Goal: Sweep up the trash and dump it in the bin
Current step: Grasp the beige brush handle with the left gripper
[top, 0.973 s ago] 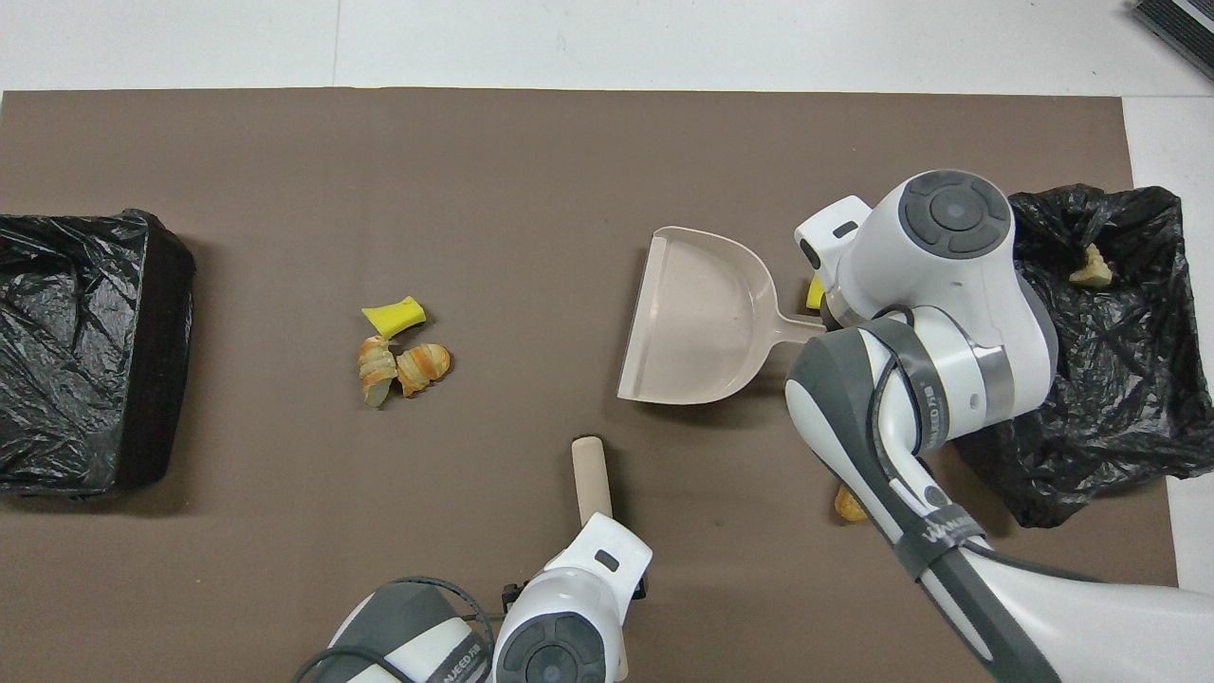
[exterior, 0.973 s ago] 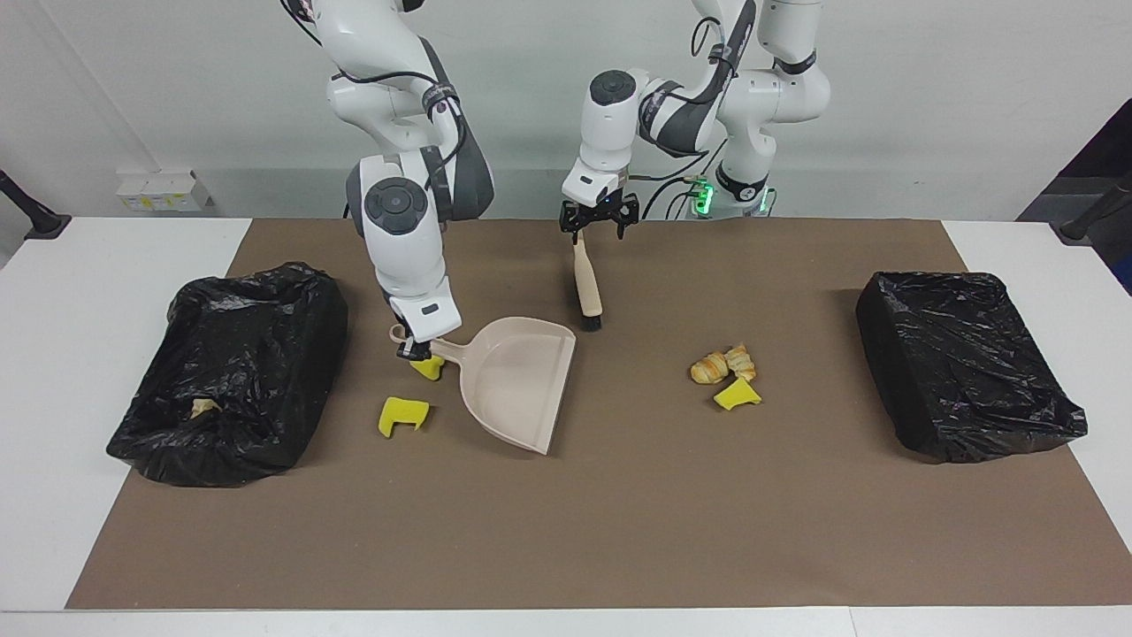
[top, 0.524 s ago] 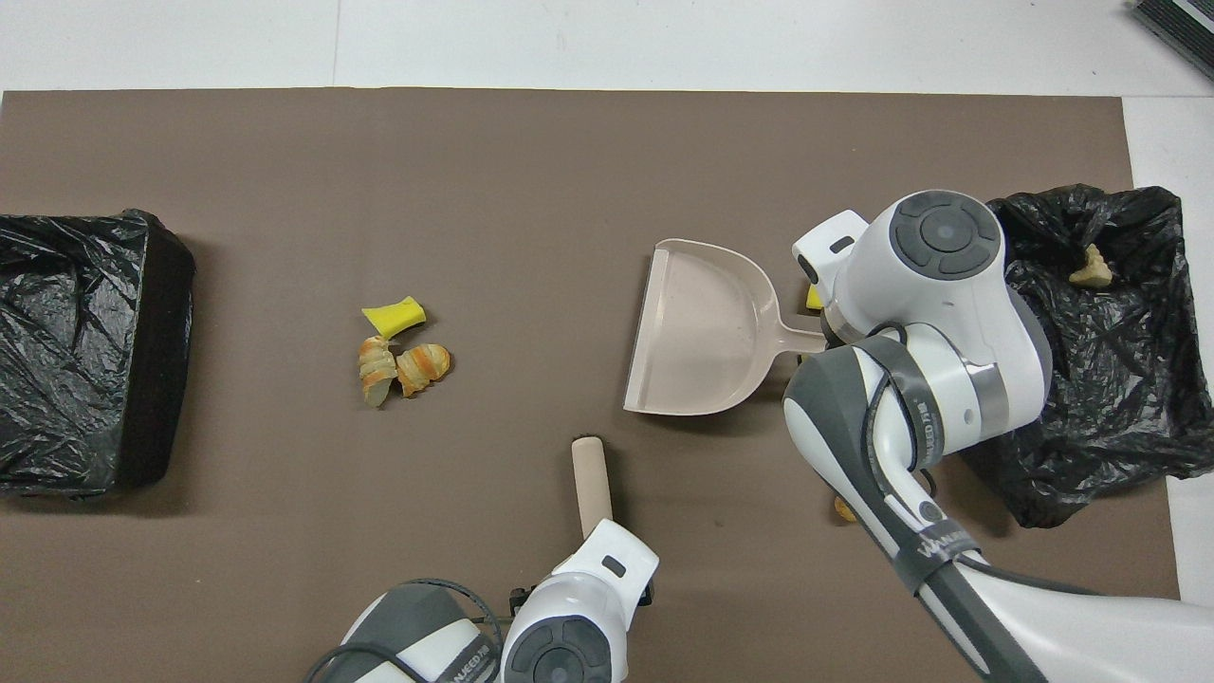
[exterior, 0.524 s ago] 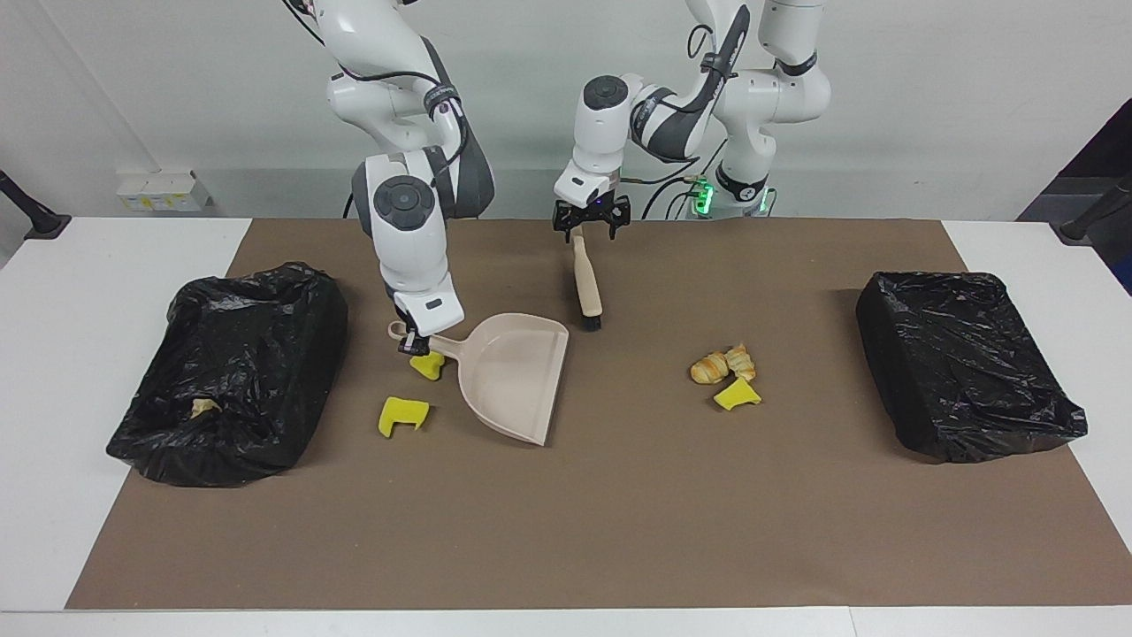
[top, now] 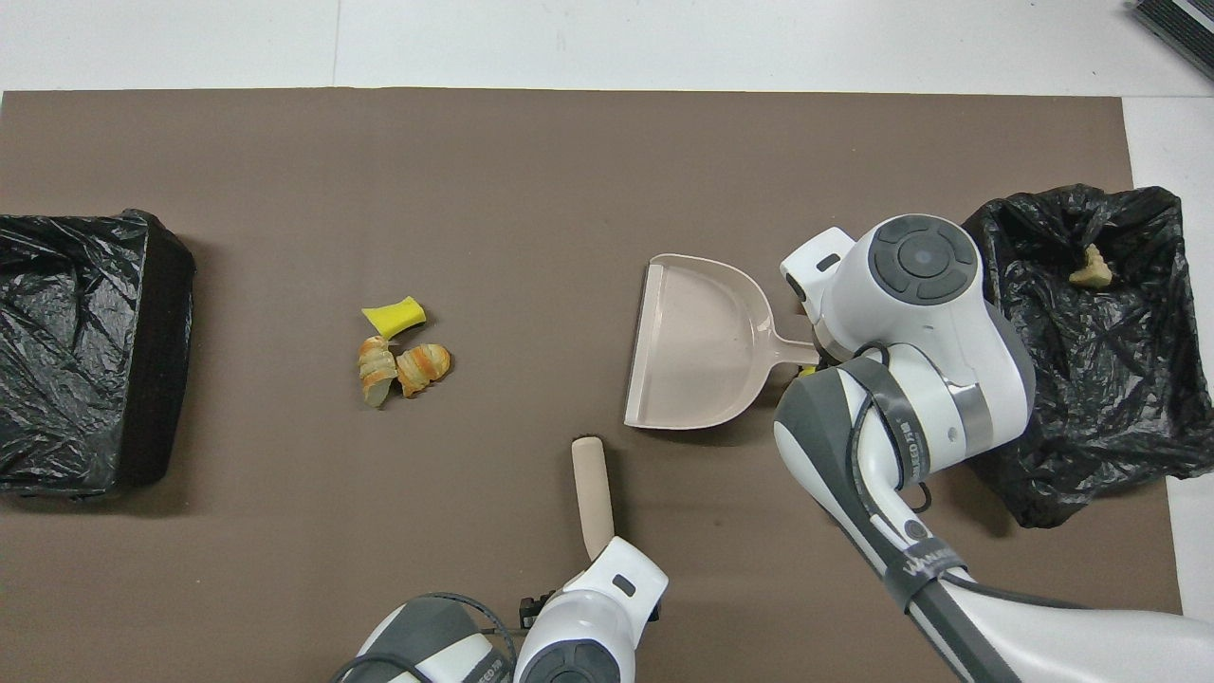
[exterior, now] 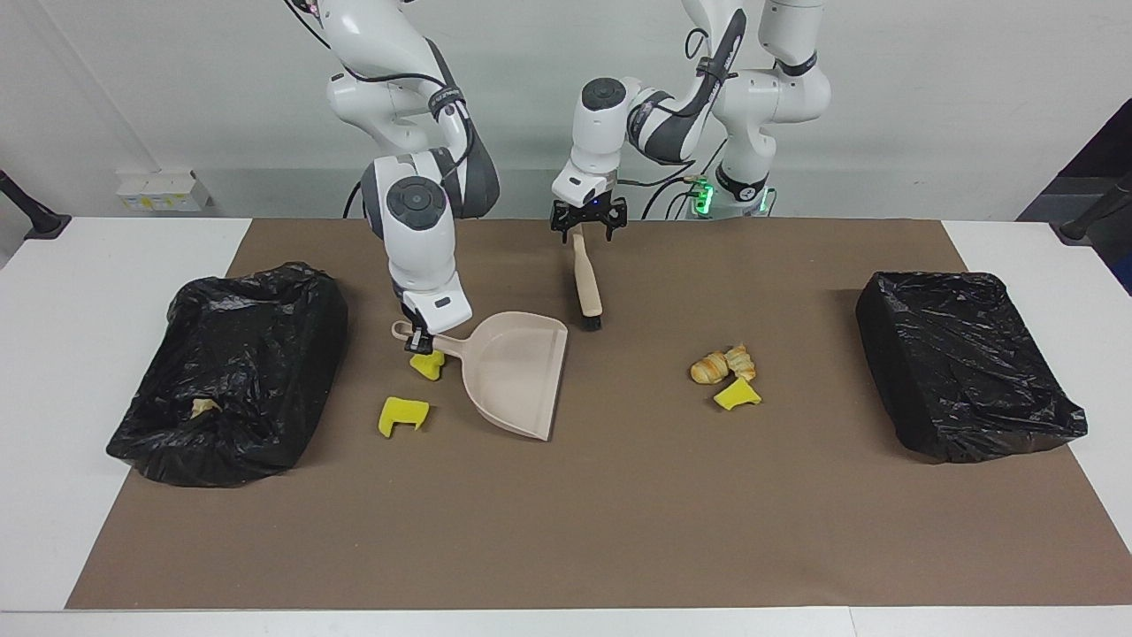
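- Yellow foam and flaky pastry make up the trash in the facing view: one sponge chunk (exterior: 403, 415) lies loose on the brown mat (exterior: 619, 531), and a second (exterior: 428, 364) sits tucked under the dustpan's handle. Both lie near the bin at the right arm's end of the worktop.
- Toward the left arm's end, two croissant pieces (exterior: 722, 364) touch a third sponge chunk (exterior: 736, 395). One pale scrap (exterior: 204, 407) already lies in the open bin (exterior: 230, 372).
- Count in this view: three sponge chunks, two pastries, one binned scrap, two bag-lined bins, one dustpan (exterior: 513, 372), one brush (exterior: 585, 281).
- The scraps look light, soft and springy, and likely to roll or bounce. They are better pushed by bristles than pinched.
- The right pincer (exterior: 419, 341) is clamped on the dustpan's handle. That stiff, thin grip seems the sensible hold.
- The left pincer (exterior: 588, 218) stands spread wide over the top end of the brush handle, not gripping it. The brush lies on the mat with its bristles pointing away from the robots.
- In the overhead view, the pan (top: 697, 341) is empty, its mouth facing the pastry cluster (top: 403, 365) and sponge (top: 394, 315), well apart from them.
- The binned scrap (top: 1089, 268) shows again. The right arm hides the chunks beside the pan, apart from a yellow sliver under the handle, so only one sponge can be counted there.
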